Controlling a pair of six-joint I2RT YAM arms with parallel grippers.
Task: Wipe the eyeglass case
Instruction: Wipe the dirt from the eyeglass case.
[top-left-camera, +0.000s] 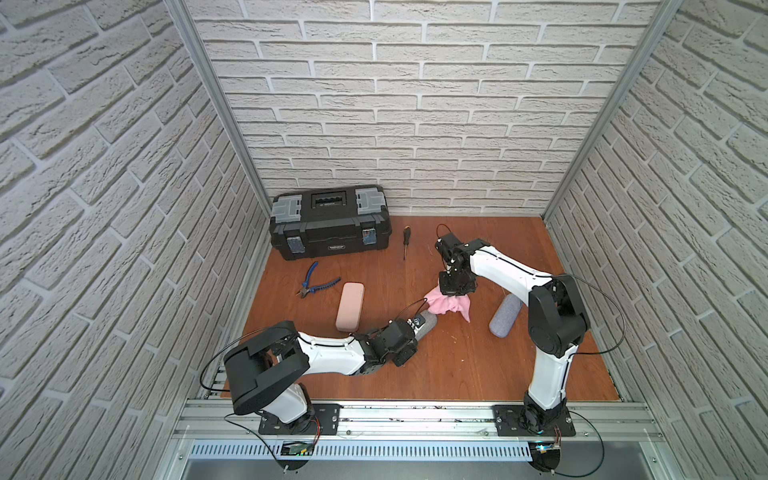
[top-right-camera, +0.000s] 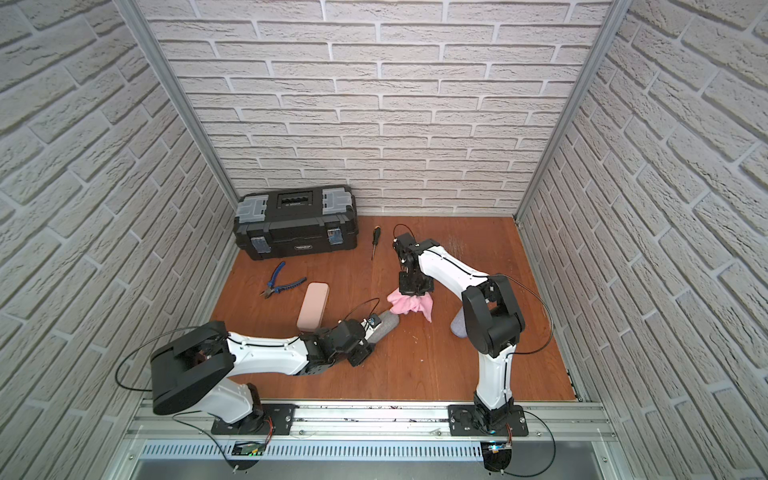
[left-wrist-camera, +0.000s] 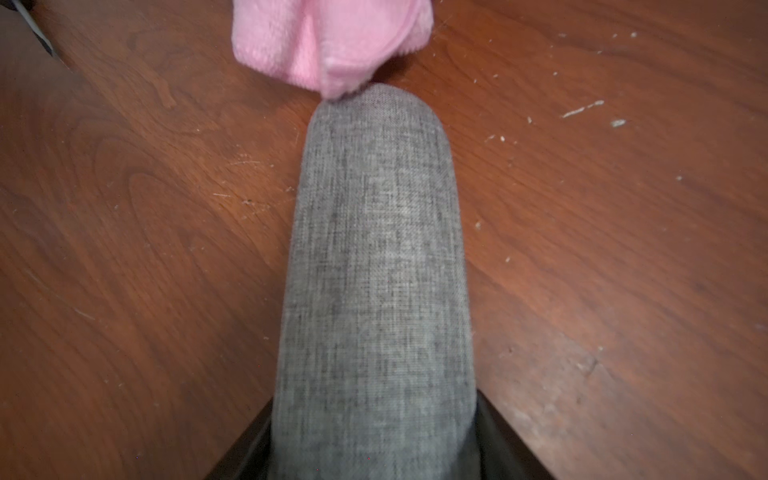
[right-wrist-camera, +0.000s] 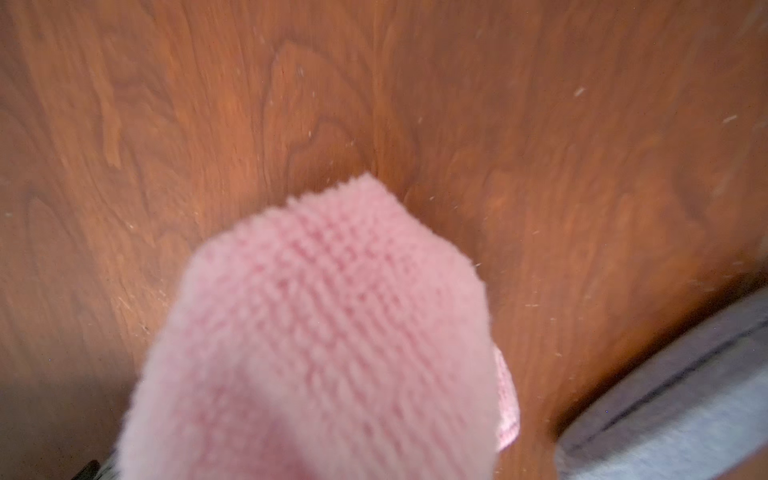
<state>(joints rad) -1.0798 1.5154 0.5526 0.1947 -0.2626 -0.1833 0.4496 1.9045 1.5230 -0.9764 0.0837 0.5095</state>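
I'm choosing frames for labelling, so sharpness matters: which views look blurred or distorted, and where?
Right wrist view: the fluffy pink cloth fills the foreground out of focus, and the wooden table looks smeared. Left wrist view: the grey fabric eyeglass case shows its weave fairly sharply. In both top views, wide-angle distortion bows the brick walls, yet the black plastic toolbox reads clearly.

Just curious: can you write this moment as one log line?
left claw: shut on grey case | right claw: shut on pink cloth | cloth touching case tip
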